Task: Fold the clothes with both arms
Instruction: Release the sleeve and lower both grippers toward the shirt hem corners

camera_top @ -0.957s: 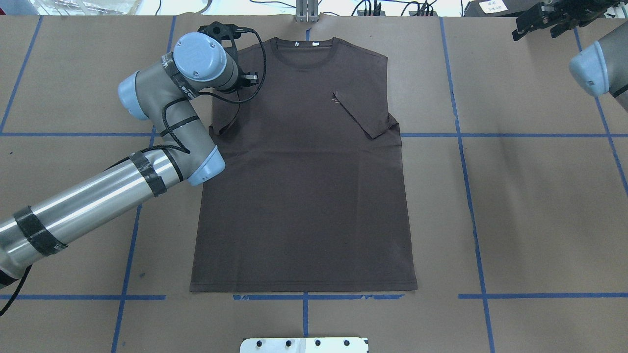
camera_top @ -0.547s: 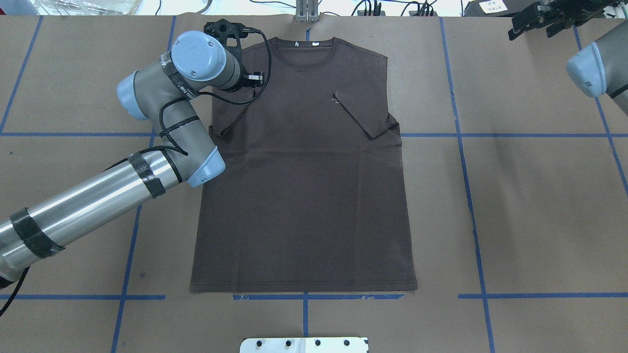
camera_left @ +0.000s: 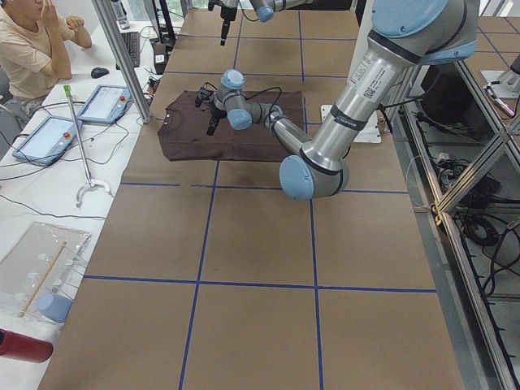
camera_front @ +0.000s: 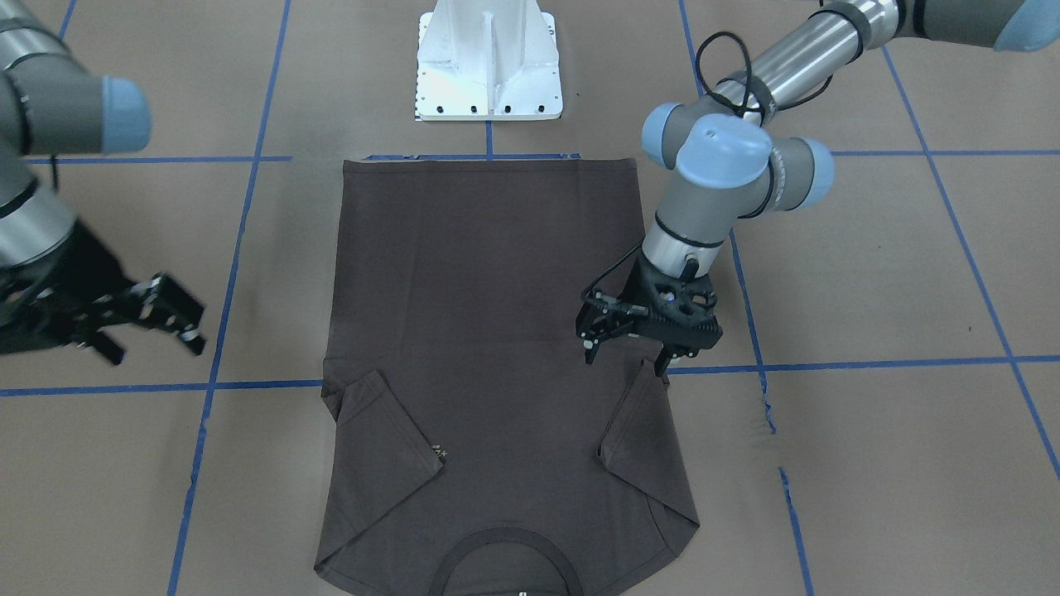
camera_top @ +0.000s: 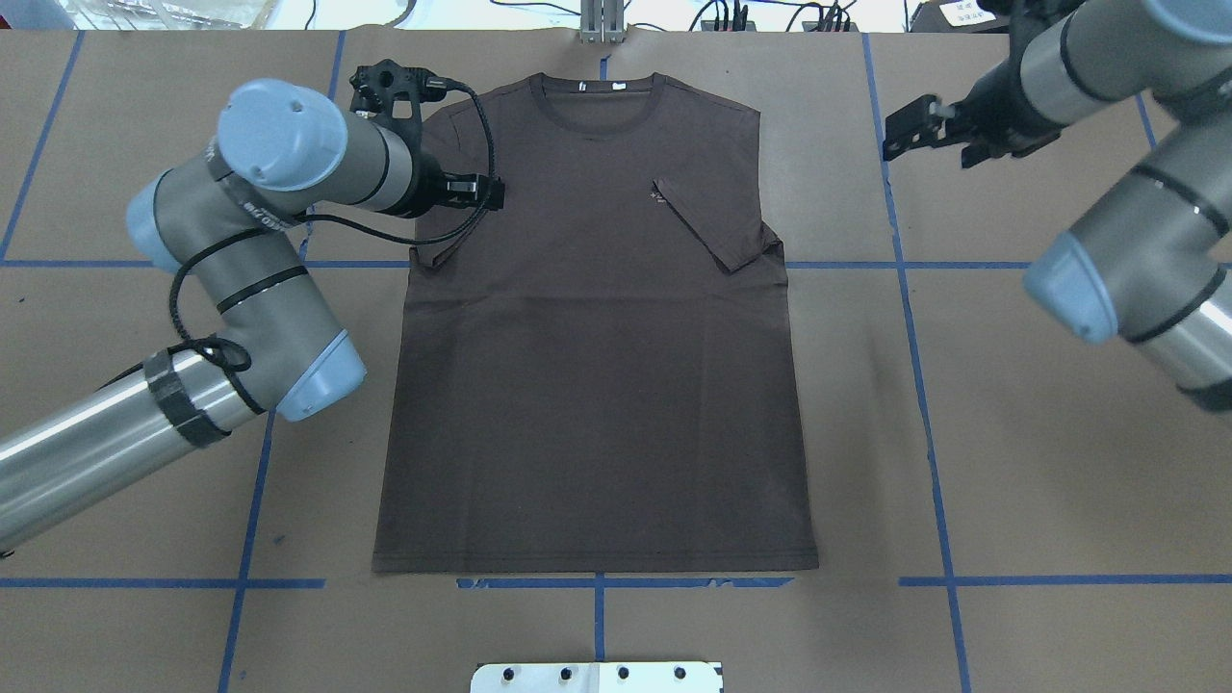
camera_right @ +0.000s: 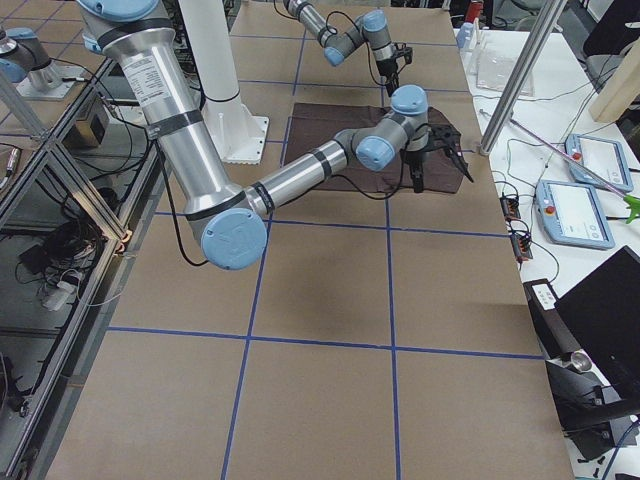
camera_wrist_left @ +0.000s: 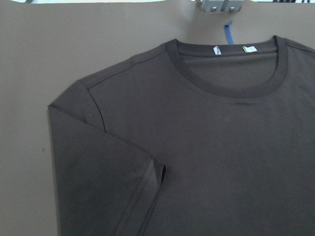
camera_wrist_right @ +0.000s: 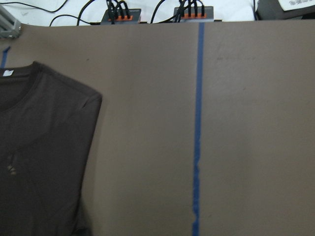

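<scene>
The dark brown T-shirt [camera_top: 597, 385] lies flat on the brown paper, collar [camera_top: 599, 91] at the far side, both short sleeves folded inward over the chest. The left wrist view shows its shoulder and folded sleeve [camera_wrist_left: 103, 167] from above. My left gripper [camera_front: 627, 362] hangs open well above the shirt's edge beside that folded sleeve, holding nothing. My right gripper [camera_top: 938, 142] hovers open over bare paper off the other shoulder, apart from the cloth. The shirt's shoulder [camera_wrist_right: 59, 113] fills the lower left of the right wrist view.
The white pedestal [camera_front: 489, 74] stands at the robot's side of the table, just past the shirt's hem. Blue tape lines [camera_top: 905, 289] grid the paper. A metal post [camera_top: 602, 24] and cables sit at the far edge. A person [camera_left: 32, 49] sits at a side table with tablets.
The right arm has swung in from the far right corner toward the shirt's shoulder. The left arm's elbow has moved left and its gripper has shifted slightly over the folded sleeve.
</scene>
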